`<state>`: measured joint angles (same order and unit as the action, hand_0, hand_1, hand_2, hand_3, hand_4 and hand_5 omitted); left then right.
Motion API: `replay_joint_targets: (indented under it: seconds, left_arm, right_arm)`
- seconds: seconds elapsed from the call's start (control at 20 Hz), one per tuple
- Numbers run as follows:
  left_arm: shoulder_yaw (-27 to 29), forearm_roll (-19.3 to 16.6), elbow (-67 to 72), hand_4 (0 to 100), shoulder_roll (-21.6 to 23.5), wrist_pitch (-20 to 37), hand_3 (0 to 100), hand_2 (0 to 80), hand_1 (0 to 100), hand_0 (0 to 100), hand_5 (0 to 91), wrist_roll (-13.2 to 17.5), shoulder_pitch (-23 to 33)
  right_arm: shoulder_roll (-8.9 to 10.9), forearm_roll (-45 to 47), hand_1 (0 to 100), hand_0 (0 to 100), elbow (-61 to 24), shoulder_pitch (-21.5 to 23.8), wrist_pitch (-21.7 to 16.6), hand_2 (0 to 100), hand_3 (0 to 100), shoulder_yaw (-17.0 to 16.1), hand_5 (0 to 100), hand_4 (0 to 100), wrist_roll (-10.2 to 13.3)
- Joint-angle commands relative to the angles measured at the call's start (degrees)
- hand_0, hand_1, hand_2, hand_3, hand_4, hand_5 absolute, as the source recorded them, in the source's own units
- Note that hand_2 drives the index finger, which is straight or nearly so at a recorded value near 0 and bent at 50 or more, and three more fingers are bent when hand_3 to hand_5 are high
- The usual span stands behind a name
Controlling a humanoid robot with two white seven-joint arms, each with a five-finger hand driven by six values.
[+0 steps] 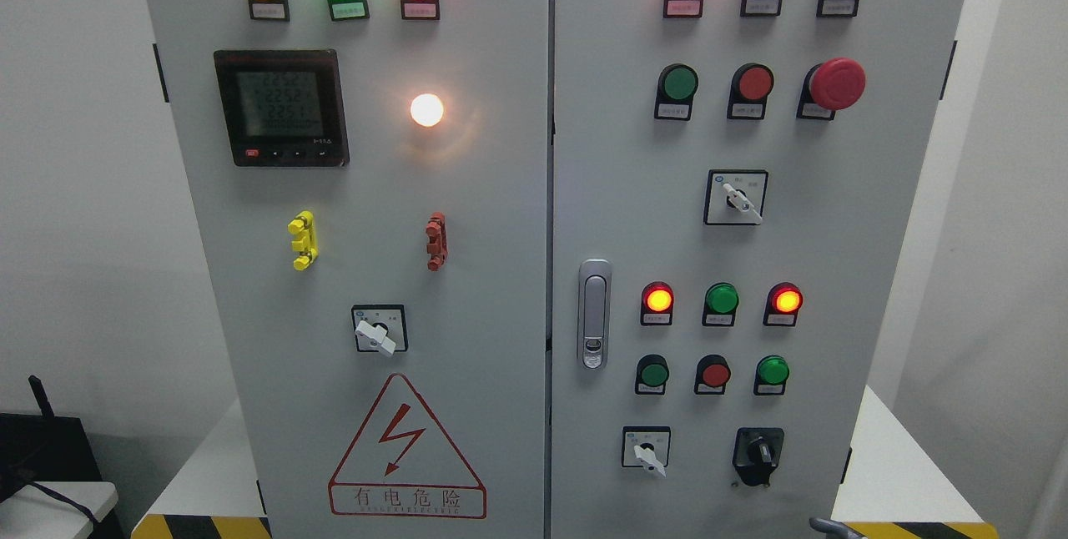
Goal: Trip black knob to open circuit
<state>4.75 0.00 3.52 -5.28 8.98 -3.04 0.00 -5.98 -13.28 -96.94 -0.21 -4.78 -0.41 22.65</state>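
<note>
Your right hand [837, 528] barely shows: only a grey metallic tip at the bottom edge, right of middle, cut off by the frame. You can't tell whether it's open or closed; it touches nothing visible. The black rotary knob [758, 452] sits low on the grey cabinet's right door [834, 264], just above that tip, right of the white-handled selector switch [647, 451].

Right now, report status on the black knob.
Left hand out of view; grey tip at bottom edge, possibly right hand, state unclear. Black knob lower right on right door, untouched. Nothing blocking it.
</note>
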Motion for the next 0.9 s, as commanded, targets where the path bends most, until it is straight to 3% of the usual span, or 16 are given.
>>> replay_joint_targets:
  seconds: [0.0, 0.7, 0.85]
  left_arm:
    - [0.0, -1.84, 0.0, 0, 0.0, -0.02, 0, 0.0, 39, 12, 0.0, -0.03, -0.44]
    - [0.0, -1.85, 0.0, 0, 0.0, -0.02, 0, 0.0, 39, 12, 0.0, -0.03, -0.44]
    - [0.0, -1.85, 0.0, 0, 0.0, -0.02, 0, 0.0, 39, 12, 0.0, -0.03, -0.44]
  right_arm:
    - [-0.96, -0.08, 79, 27, 2.37, -3.12, 0.82, 38, 78, 0.41, 90, 86, 0.72]
    - [-0.87, -0.87, 79, 27, 5.01, -6.55, 2.23, 37, 78, 0.58, 90, 85, 1.08]
    - [-0.96, -0.95, 79, 27, 6.5, -7.6, 2.66, 37, 78, 0.67, 90, 85, 2.21]
